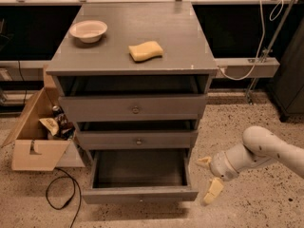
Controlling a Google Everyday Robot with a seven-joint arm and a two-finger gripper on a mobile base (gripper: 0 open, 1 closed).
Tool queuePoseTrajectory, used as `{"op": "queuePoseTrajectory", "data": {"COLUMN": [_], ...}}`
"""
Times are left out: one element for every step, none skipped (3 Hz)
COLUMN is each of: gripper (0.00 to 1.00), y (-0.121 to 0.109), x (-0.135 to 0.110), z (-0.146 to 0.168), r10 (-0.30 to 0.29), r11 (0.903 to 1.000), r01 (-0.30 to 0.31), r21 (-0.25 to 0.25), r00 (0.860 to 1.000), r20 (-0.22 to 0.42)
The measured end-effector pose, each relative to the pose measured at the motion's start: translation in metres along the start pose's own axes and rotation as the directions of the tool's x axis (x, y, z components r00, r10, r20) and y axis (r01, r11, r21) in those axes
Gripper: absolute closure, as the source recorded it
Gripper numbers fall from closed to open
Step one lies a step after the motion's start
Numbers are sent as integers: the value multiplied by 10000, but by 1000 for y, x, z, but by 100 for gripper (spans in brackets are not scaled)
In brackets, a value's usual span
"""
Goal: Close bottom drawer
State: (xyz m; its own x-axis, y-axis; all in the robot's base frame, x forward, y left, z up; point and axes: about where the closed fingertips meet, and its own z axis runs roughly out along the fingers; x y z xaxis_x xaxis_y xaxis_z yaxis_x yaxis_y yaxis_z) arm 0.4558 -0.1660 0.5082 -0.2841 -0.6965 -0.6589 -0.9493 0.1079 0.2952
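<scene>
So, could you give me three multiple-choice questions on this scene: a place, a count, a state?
1. How many things lie on the cabinet? A) one B) two C) four
2. Where is the gripper? A) over the cabinet B) left of it C) right of the bottom drawer, by its front
3. The bottom drawer is: A) pulled out, empty B) shut C) pulled out, full
Answers: 1 B: a bowl and a sponge. 2 C: it hangs low, fingers open. 3 A: its bare floor shows.

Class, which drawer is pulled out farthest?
The bottom drawer, its inside visible; the two above sit further in. The gripper hangs open beside its front corner.
</scene>
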Motion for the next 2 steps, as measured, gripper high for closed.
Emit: {"op": "queuePoseTrajectory", "data": {"gripper": [0,0], "y": [-12,-32], "x": [19,52], "z": [23,66], "r10": [-474,-1069], "r11": [9989,9941], "r01": [475,1067], "r21": [-58,-194], "r00": [9988,9943], "r20": [122,-60]}}
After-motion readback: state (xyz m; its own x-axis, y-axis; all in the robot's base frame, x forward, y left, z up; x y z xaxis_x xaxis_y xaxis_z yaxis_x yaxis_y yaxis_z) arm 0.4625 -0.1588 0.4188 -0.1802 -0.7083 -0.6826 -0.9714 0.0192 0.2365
